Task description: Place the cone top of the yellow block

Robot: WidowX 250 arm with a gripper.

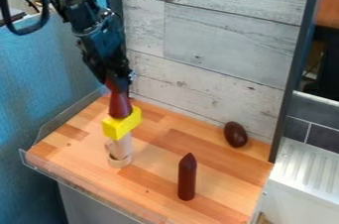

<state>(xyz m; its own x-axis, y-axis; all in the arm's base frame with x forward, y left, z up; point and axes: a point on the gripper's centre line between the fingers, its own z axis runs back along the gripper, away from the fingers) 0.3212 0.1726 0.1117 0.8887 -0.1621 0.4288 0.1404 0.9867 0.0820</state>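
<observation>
My gripper (119,80) hangs at the left-centre, pointing down, shut on the upper part of a dark red cone (120,105). The cone stands upright, wide end down, and its base meets the top of the yellow block (122,125); whether its full weight rests there I cannot tell. Beneath the block is a pale wooden piece (121,148), standing upright on the wooden surface and carrying the block.
A dark red pointed cylinder (187,178) stands upright near the front of the wooden table (155,166). A dark brown egg-shaped object (235,134) is at the back right, near the whitewashed plank wall. A clear rim runs along the left and front edges.
</observation>
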